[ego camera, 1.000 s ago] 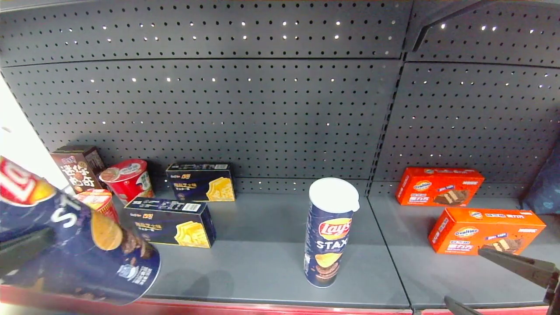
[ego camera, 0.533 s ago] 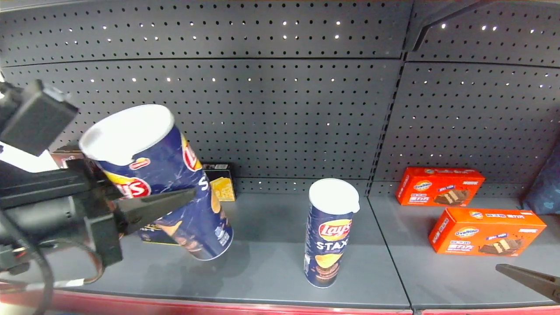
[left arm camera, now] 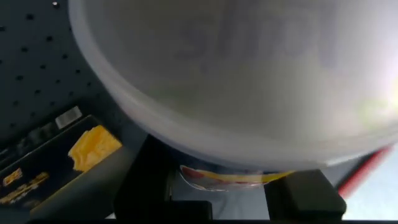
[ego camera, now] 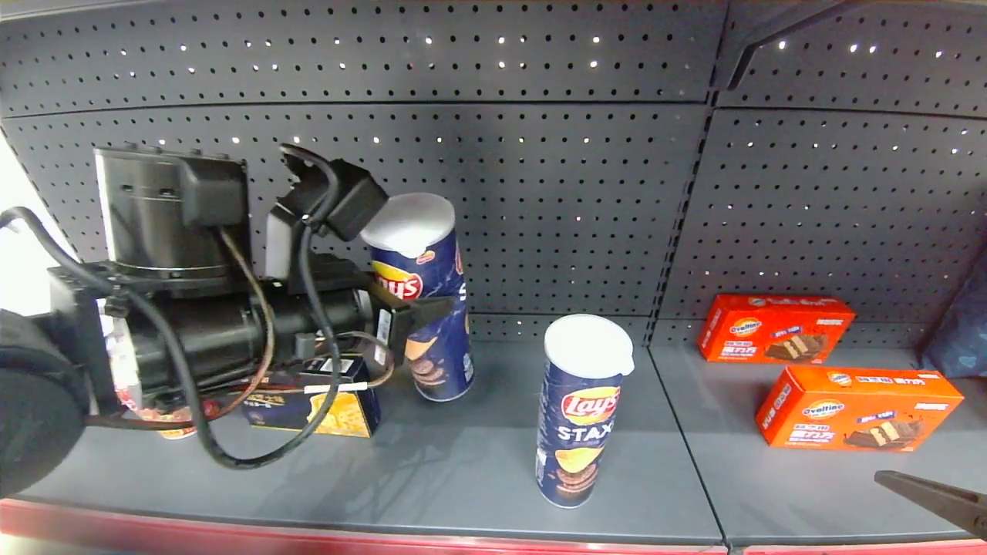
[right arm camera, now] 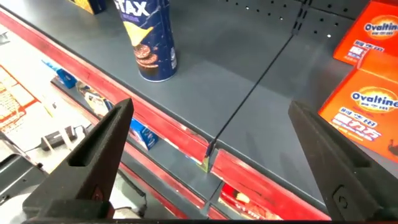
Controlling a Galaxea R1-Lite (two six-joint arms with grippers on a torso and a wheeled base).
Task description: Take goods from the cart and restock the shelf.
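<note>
**Second can at the shelf, clamped in the left end effector**

Nearest, the right end effector hangs off the red-lipped shelf, its dark tapered fingers spread wide and holding nothing. At its ten o'clock the standing can, a glossy blue cylinder with a white plastic lid, is upright on the matte grey deck. At that can's ten o'clock, the left end effector pinches a matching can mid-body. It is slightly tilted, with its base seemingly just off the deck. Flat orange cartons lie at two o'clock, before the perforated metal backing.

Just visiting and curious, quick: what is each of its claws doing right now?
Left gripper: shut on the chip can.
Right gripper: open, holding nothing.
</note>
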